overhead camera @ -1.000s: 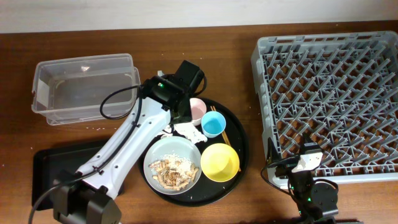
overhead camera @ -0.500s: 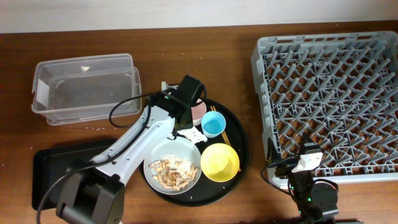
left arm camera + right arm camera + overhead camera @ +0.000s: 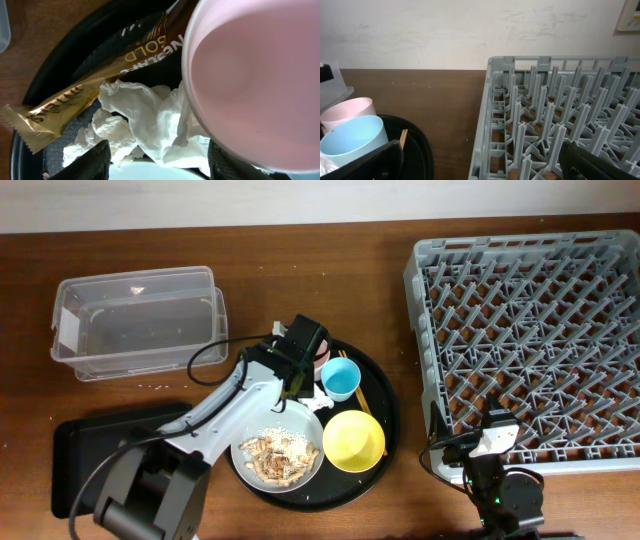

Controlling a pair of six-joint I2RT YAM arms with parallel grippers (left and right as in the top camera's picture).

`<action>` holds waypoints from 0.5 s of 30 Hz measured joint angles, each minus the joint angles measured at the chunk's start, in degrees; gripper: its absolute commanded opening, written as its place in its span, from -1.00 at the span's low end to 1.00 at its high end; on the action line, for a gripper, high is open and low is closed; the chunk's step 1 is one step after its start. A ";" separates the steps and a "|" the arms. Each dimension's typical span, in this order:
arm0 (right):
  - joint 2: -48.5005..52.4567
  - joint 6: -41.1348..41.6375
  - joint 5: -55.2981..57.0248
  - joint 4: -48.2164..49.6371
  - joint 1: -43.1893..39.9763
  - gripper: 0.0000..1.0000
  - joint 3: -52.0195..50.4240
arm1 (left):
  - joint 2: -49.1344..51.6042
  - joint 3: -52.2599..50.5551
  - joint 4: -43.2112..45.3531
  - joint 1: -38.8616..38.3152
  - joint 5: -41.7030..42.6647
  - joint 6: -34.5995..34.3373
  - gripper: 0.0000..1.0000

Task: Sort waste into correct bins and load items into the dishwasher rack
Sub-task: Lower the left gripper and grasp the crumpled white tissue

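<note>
Left pincer [image 3: 157,163] nearer tissue [image 3: 145,117] in tray [image 3: 52,80]

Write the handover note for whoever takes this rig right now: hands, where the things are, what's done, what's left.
Left hand: open, low over the tissue, gripping nothing.
Right hand: open, empty, at the near edge of the rack.
On the round black tray: gold wrapper, tissue, pink cup, blue cup, yellow bowl, chopsticks, plate with food scraps.
Done: nothing sorted; the rack, clear tub and small black tray hold none of these.
Left: waste to the bins, dishes and chopsticks to the rack.
</note>
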 measured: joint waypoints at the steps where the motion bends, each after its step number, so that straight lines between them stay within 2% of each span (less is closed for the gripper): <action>1: 0.00 0.02 0.00 0.00 0.00 0.97 0.00 | 0.42 0.00 0.00 0.00 0.02 0.04 0.22; 9: 0.00 -0.02 0.00 0.00 0.00 0.97 0.00 | 3.91 -0.26 0.04 0.00 0.00 0.42 0.12; 15: 0.00 0.00 0.00 0.00 0.00 0.97 0.00 | 3.91 -0.26 0.28 0.00 0.02 0.55 -0.25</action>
